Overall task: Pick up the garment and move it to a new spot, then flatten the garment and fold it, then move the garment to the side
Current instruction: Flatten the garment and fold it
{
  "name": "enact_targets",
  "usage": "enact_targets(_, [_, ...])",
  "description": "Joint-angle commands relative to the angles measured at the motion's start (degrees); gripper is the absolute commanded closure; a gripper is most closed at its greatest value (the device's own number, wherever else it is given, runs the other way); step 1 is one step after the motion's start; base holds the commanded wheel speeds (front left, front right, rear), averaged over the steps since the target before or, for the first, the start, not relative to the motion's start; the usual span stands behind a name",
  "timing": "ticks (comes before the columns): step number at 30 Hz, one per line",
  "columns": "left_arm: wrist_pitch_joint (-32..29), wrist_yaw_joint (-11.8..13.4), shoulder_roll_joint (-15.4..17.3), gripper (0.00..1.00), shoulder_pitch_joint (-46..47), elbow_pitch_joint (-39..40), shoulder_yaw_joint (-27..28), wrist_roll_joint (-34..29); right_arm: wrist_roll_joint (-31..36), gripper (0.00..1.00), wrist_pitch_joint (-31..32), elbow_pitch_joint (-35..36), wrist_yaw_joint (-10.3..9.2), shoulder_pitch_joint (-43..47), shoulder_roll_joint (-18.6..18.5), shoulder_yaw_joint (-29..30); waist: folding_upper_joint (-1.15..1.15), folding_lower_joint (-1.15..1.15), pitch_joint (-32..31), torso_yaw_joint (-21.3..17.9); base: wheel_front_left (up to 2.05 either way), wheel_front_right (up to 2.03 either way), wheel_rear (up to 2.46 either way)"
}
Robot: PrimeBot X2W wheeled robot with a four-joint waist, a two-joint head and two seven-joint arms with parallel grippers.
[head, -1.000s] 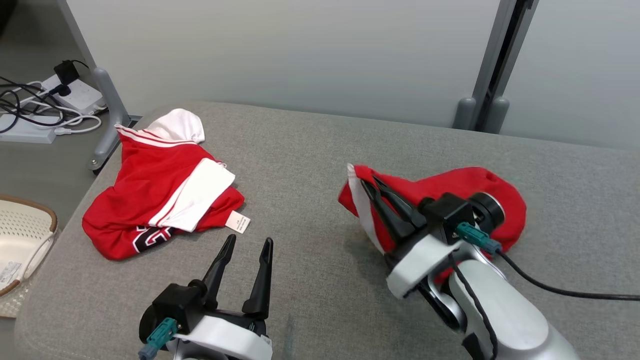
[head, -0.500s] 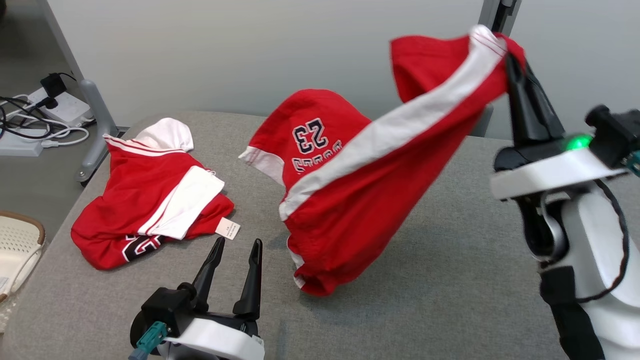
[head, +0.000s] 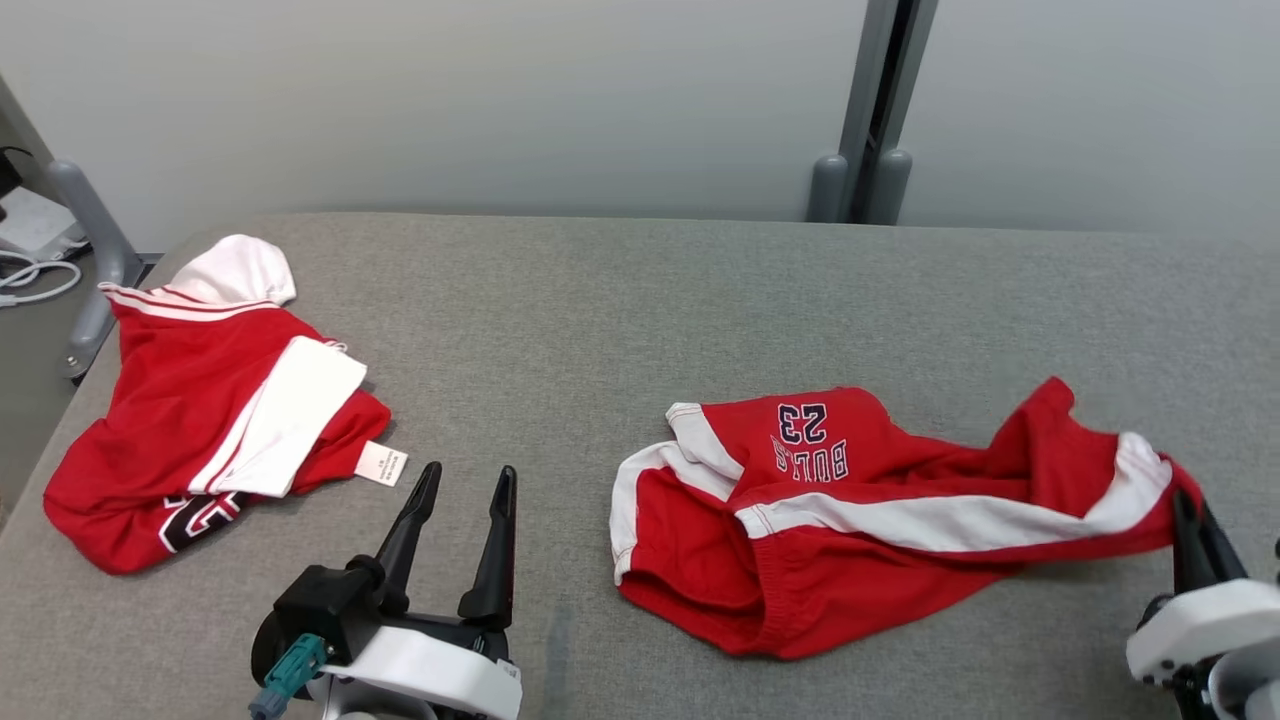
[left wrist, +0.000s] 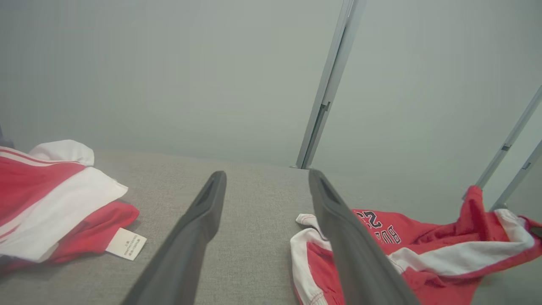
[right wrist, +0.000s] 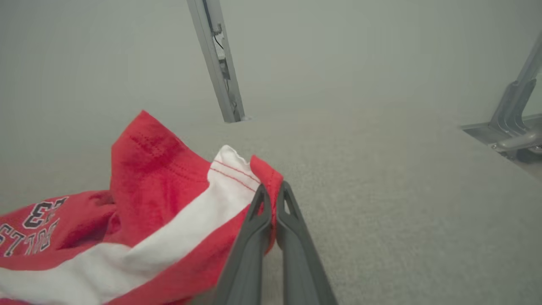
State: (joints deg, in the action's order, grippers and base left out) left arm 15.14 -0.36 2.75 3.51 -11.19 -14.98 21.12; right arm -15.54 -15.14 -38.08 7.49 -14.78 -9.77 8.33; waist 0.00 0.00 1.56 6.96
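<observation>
Red all over on the garment (head: 860, 560), a broad white stripe running its length, white trim at the hem, dark navy 23 and lettering printed on it. The other garment (head: 170, 400): red too, white panels, thin red lines on the white band, white tag (head: 381, 463). Underneath both, mottled grey woven table cover (head: 600, 300).

This looks like a robotics lab or test bay, not a home. Plain pale grey partition panels (head: 450, 100), joined by a metal post (head: 880, 90) and propped by a grey metal foot (head: 95, 250), wall off a wide desk (head: 600, 300) padded in grey fabric. A white cable (head: 35, 285) trails on the bare grey floor (head: 30, 390) beside the desk, which carries red shorts (head: 850, 550) and another red-and-white garment (head: 170, 400).
</observation>
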Motion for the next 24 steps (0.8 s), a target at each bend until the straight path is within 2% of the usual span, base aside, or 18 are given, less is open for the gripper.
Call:
enact_targets(1, [-0.01,-0.12,0.25,0.0,0.66,-0.13,0.23,-0.41,0.25,1.0,-0.02,-0.84,0.0,0.75,-0.14,0.17,0.0,0.0,0.28,-0.87,0.0,0.0,0.0])
enact_targets(2, [-0.01,-0.2,0.25,0.0,0.79,-0.23,0.32,-0.49,0.4,1.0,-0.02,-2.48,-0.01,1.25,-0.02,0.13,0.0,0.0,0.25,-1.27,0.0,0.0,0.0])
enact_targets(3, [-0.01,-0.24,0.25,0.0,0.89,-0.26,0.4,-0.49,1.01,0.79,-0.03,-3.57,-0.01,1.24,-0.28,0.1,0.0,0.0,0.2,-1.68,0.0,0.0,0.0])
enact_targets(4, [-0.01,-0.26,0.25,0.0,0.95,-0.24,0.46,-0.48,1.38,0.12,-0.03,-4.52,-0.01,1.14,-0.47,0.13,0.0,0.0,0.15,-2.04,0.0,0.0,0.0])
enact_targets(5, [-0.01,-0.37,0.25,0.0,0.97,-0.27,0.39,-0.53,1.39,0.0,-0.04,-5.69,-0.01,1.01,-0.33,0.82,0.0,0.0,0.09,-2.33,0.0,0.0,0.0])
enact_targets(11, [-0.01,-0.34,0.25,0.0,0.72,-0.49,-0.26,-0.77,4.1,0.0,-0.03,-5.7,0.0,-0.5,0.26,1.23,0.0,0.0,-0.78,-3.66,0.0,0.0,0.0])
enact_targets(16, [-0.01,-0.45,0.26,0.0,0.34,-0.47,-0.37,-0.65,5.14,0.0,-0.02,2.61,0.0,-0.92,1.22,-1.22,0.0,0.0,-1.59,-3.78,0.0,0.0,0.0])
enact_targets(19, [-0.01,-0.48,0.25,0.0,0.25,-0.31,-0.31,-0.77,5.14,0.0,-0.03,7.56,-0.01,0.12,0.9,-5.06,0.0,0.0,-2.0,-3.35,0.0,0.0,0.0])
enact_targets(24, [-0.01,-0.54,0.27,0.0,-0.25,-0.28,-0.47,-1.02,3.39,0.0,-0.03,11.88,-0.01,1.51,0.19,-9.97,0.0,0.0,-2.68,-1.87,0.0,0.0,0.0])
